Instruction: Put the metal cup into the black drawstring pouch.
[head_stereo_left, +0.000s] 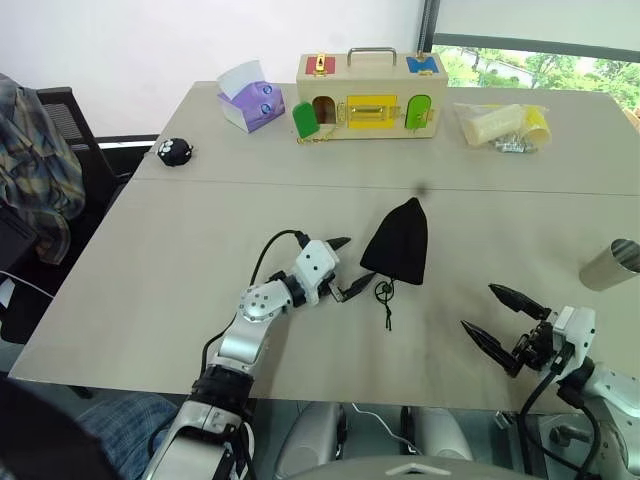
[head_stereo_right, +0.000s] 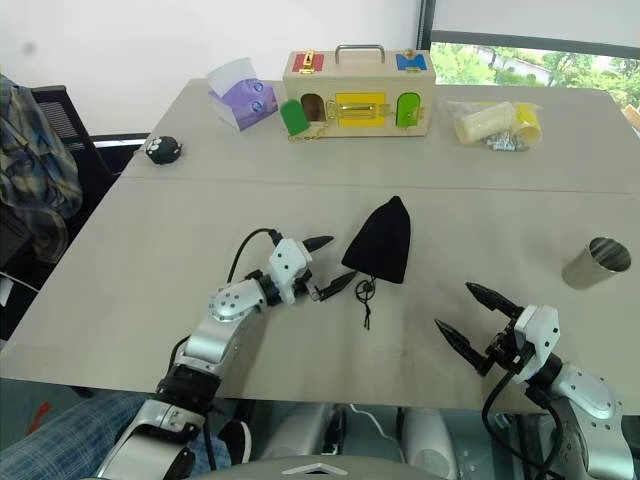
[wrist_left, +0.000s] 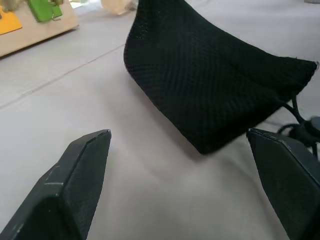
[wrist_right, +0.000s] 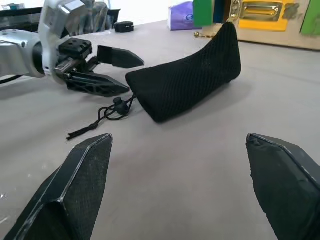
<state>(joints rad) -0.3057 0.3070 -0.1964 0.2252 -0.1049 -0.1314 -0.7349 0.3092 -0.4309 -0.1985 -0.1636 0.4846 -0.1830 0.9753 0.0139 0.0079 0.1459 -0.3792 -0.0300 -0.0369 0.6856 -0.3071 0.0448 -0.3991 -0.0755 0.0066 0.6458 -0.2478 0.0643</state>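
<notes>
Small shiny steel metal cup (head_stereo_right: 597, 262) stands upright on the surface, beyond and outboard of the right hand (head_stereo_right: 476, 326), well apart. Likely light, rigid, slick; grip across its wall.

Soft black drawstring pouch (head_stereo_right: 380, 241) lies limp just ahead of the left hand (head_stereo_right: 329, 264); take its mouth hem.

Both hands spread, empty.

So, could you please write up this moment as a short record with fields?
pouch: black drawstring pouch lies flat mid-table, cord trailing toward the robot
cup: metal cup stands upright at the table's right edge
left gripper: open, fingers at the pouch's near corner
right gripper: open, empty, between pouch and cup
far side: wooden latch box, tissue box, plastic-wrapped roll
</notes>
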